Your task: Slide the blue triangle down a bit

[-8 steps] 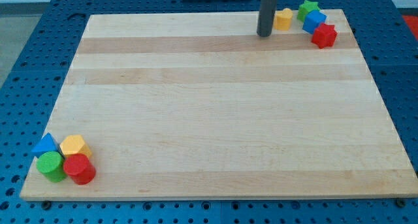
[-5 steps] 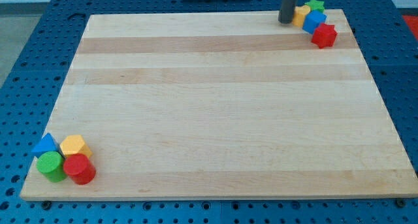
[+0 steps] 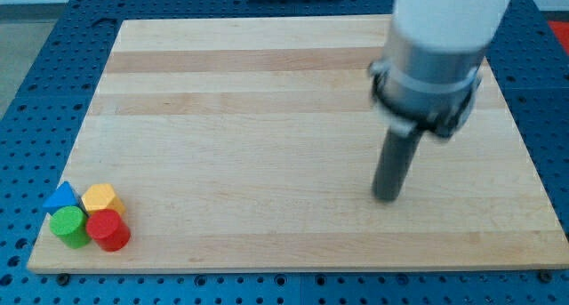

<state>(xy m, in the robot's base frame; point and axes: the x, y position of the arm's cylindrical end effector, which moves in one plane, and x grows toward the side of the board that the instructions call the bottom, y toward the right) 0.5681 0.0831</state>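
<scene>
The blue triangle (image 3: 61, 197) sits near the board's bottom-left corner, at the upper left of a tight cluster. The yellow block (image 3: 101, 199) is to its right, the green cylinder (image 3: 69, 226) below it, and the red cylinder (image 3: 108, 230) at the cluster's lower right. My tip (image 3: 386, 196) is moving low over the board right of centre, far to the right of the blue triangle. The arm's white and grey body (image 3: 436, 47) fills the view's top right and hides the blocks that were there.
The wooden board (image 3: 267, 145) lies on a blue perforated table (image 3: 36, 92). The cluster is close to the board's left and bottom edges.
My tip has moved from the board's top-right corner, beside the yellow block there, down to right of centre. The arm body now covers the top-right blocks. The bottom-left cluster has not moved.
</scene>
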